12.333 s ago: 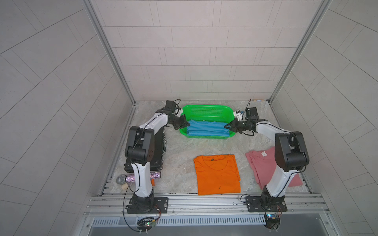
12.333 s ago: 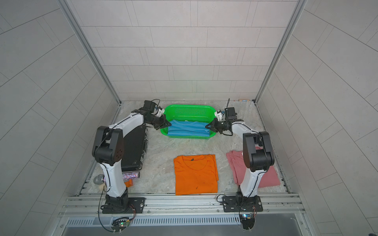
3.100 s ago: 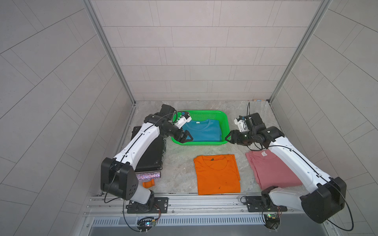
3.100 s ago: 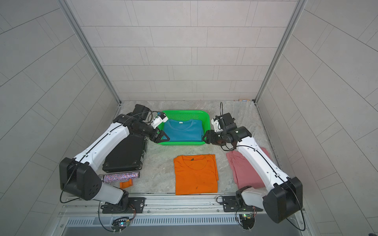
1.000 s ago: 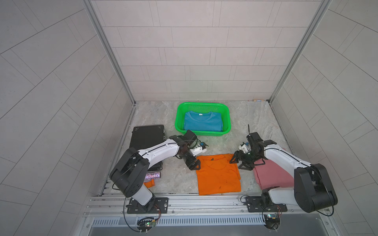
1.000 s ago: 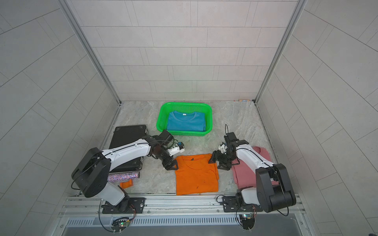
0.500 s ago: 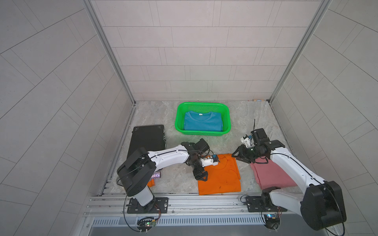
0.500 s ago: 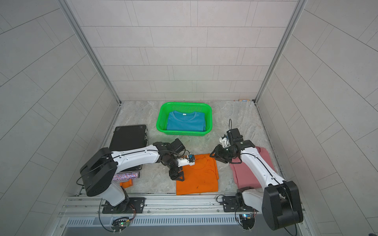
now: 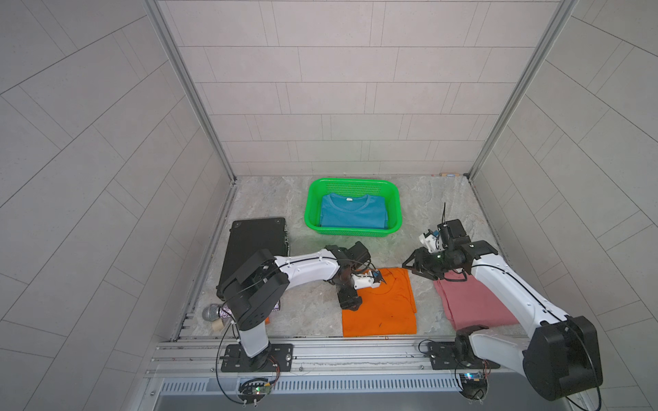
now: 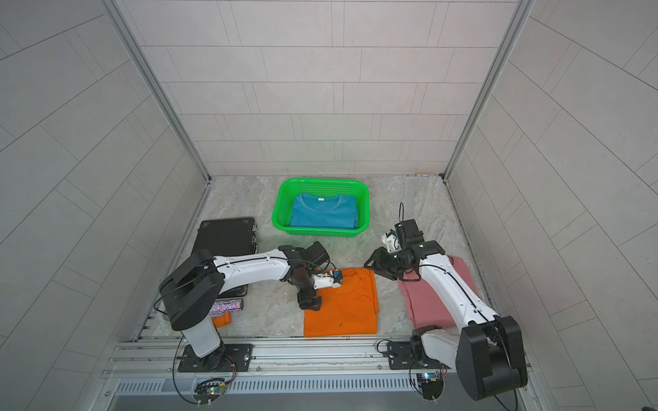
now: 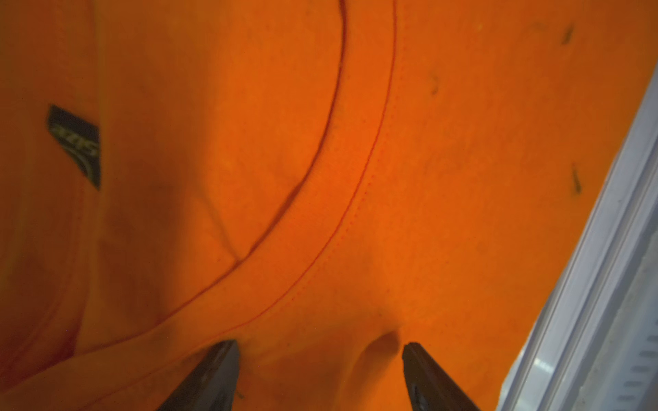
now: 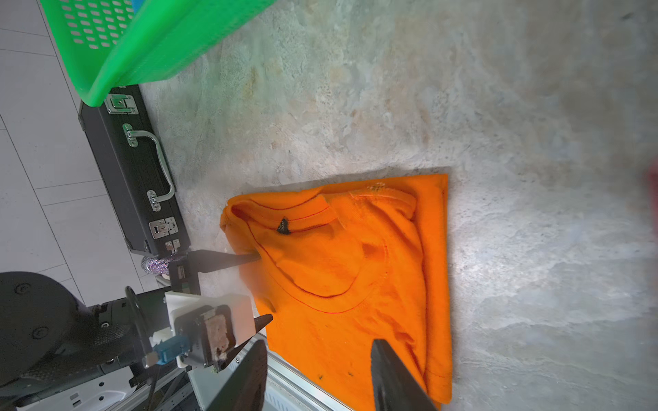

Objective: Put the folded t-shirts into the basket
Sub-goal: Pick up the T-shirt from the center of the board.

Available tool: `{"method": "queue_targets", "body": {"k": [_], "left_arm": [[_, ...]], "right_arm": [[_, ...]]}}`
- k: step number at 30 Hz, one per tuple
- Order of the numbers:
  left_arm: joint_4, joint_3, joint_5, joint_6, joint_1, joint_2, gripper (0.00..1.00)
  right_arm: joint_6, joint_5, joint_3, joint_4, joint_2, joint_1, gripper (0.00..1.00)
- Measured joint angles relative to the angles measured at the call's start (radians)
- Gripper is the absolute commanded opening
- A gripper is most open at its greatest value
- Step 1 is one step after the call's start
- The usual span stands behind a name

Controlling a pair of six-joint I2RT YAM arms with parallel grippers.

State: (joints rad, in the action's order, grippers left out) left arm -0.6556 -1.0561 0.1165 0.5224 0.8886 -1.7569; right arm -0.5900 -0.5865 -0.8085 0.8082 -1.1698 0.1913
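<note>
A marbled grey stone-look tabletop (image 9: 270, 199) is seen in both top views. A flat black hard case (image 9: 254, 245) with metal latches is laid at its left side. A bright green rectangular plastic mesh basket (image 9: 398, 210) is set at the far centre, no writing made out on it. A folded bright orange cotton t-shirt (image 9: 382, 309) is spread flat at the near centre, outside the basket. A folded dusty pink t-shirt (image 9: 473, 306) is laid right of it, apart, partly covered by the right arm. A folded sky blue t-shirt (image 9: 352, 215) is lying inside the basket. The left gripper (image 11: 318, 348) is planted on the orange shirt's left edge by the collar, jaws spread, tips pressed into bunched fabric. The right gripper (image 12: 319, 343) is held above bare table just beyond the orange shirt's far right corner, jaws apart, nothing pinched. A microphone with a glittery handle (image 9: 213, 313) and a small orange plastic piece (image 10: 220, 320) are noted near the left arm's base. A dark neck tag (image 11: 76, 142) with pale lettering is seen inside the orange collar, too blurred to be read. A white neck label (image 9: 349, 200) is seen on the blue shirt, text too small.
</note>
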Motion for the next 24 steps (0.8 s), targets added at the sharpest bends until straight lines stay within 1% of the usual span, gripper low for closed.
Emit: {"method": "queue_targets", "body": {"k": [5,8,10,15,17,21,24], "left_arm": [[-0.005,0.031,-0.064,0.061,-0.019,0.026,0.74],[-0.022,0.034,-0.08,0.096,-0.063,0.03,0.74],[-0.034,0.03,-0.085,0.107,-0.102,0.03,0.74],[-0.05,0.029,-0.087,0.13,-0.17,0.035,0.75],[-0.061,0.03,-0.071,0.133,-0.177,0.047,0.75],[-0.108,0.027,-0.004,0.123,-0.21,0.085,0.75],[-0.159,0.001,0.065,0.094,-0.279,0.13,0.76]], "right_arm": [[0.009,-0.001,-0.002,0.0,-0.036,0.0,0.52],[0.014,-0.008,-0.001,-0.003,-0.072,0.0,0.55],[0.019,-0.018,0.001,-0.011,-0.102,0.001,0.59],[0.042,-0.049,0.015,-0.048,-0.205,0.014,0.8],[0.054,-0.075,0.018,-0.077,-0.255,0.019,0.84],[0.075,-0.115,0.019,-0.136,-0.343,0.021,0.86],[0.087,-0.123,0.011,-0.175,-0.397,0.021,0.85]]}}
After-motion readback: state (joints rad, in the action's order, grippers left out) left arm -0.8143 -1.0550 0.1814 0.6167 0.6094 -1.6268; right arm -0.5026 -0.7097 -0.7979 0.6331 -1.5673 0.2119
